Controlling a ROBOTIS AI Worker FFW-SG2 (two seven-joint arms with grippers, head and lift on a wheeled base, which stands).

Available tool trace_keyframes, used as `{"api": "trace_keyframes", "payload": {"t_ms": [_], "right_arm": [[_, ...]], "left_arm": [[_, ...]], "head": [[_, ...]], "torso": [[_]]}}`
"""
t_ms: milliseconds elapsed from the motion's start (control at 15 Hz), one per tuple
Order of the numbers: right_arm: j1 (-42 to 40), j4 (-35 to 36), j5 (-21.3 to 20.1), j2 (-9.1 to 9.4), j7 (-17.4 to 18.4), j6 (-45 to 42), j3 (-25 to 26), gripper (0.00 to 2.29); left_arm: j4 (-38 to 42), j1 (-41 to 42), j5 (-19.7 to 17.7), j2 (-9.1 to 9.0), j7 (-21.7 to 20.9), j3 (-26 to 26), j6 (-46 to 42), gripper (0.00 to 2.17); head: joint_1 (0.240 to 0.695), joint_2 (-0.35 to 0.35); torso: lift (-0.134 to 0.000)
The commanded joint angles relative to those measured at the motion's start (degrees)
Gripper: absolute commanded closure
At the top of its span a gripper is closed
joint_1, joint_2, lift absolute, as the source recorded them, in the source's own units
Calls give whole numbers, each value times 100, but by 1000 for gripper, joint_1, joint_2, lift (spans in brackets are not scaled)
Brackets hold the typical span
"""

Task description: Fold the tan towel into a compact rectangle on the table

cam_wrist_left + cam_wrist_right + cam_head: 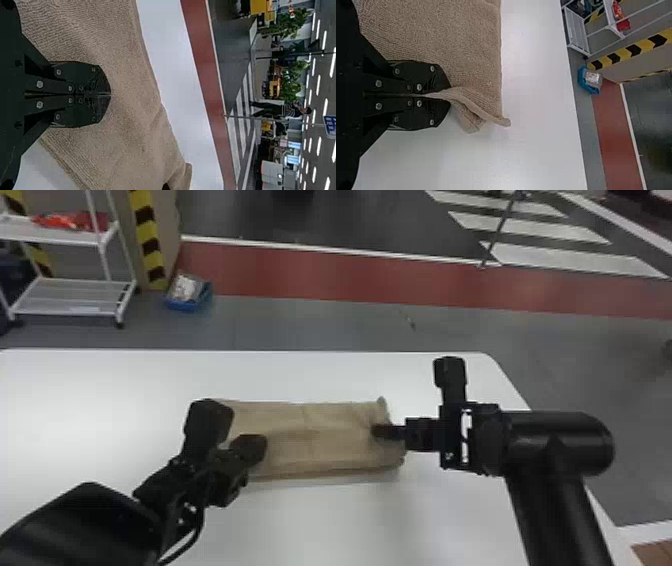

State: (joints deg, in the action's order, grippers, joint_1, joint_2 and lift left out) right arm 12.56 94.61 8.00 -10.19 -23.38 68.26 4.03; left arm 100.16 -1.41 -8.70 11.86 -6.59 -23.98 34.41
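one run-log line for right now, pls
towel: rough rectangle on table | right gripper: shut on towel's right end | left gripper: shut, over left end | compact fold: apparently unfinished

the tan towel (320,440) lies on a white table (350,375).

Towel edge in end effector (448,95)
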Motion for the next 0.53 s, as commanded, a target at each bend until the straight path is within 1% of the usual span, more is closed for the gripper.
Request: {"api": "trace_keyframes", "payload": {"t_ms": [0,267,467], "right_arm": [[-43,163,237,-18,-26,78,63,1210],[-237,963,765,-36,-26,535,353,1210],[-342,1481,1055,-45,-17,816,520,1210]], "left_arm": [[-5,0,0,0,0,25,0,1345],[-40,0,-9,0,-9,25,53,1345],[-84,9,-44,0,-35,7,71,1345]], "head": [[695,-204],[695,-191],[695,-184]], "torso": [[-124],[-124],[-124]]}}
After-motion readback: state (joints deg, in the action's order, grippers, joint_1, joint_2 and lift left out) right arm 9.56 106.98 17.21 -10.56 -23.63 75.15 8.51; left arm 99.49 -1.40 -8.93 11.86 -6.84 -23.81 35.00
